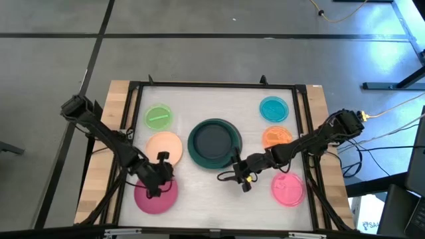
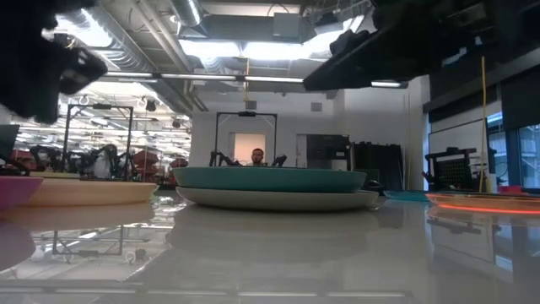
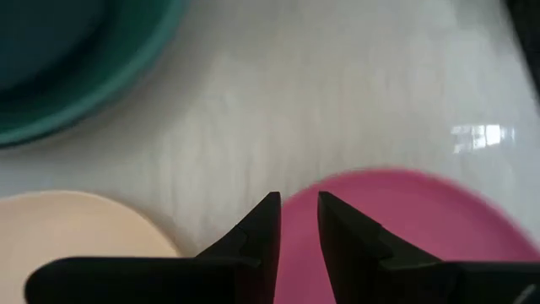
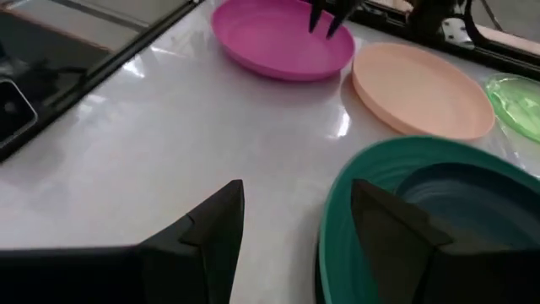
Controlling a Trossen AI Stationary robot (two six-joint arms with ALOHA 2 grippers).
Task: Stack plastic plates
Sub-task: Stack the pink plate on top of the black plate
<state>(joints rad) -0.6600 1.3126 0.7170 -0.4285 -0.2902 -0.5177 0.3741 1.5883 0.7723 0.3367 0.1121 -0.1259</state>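
My left gripper [image 1: 159,188] over magenta plate [image 1: 157,198], jaws barely parted, empty; right gripper [image 1: 243,179] half open beside green stack [image 1: 214,142]. Next: grasp magenta rim.

Plates spread around two lowered grippers on the table [image 1: 199,199].
Under the left gripper [image 1: 154,190]: first medium plate [image 1: 167,199]. Just beyond it, second medium plate [image 1: 164,145], then left small plate [image 1: 159,117]. Between the grippers: stack of large plates [image 1: 214,141], rim just beside the right gripper [image 1: 243,180]. To that gripper's right: near small plate [image 1: 287,188]; beyond, middle small plate [image 1: 277,137], then far small plate [image 1: 273,109].
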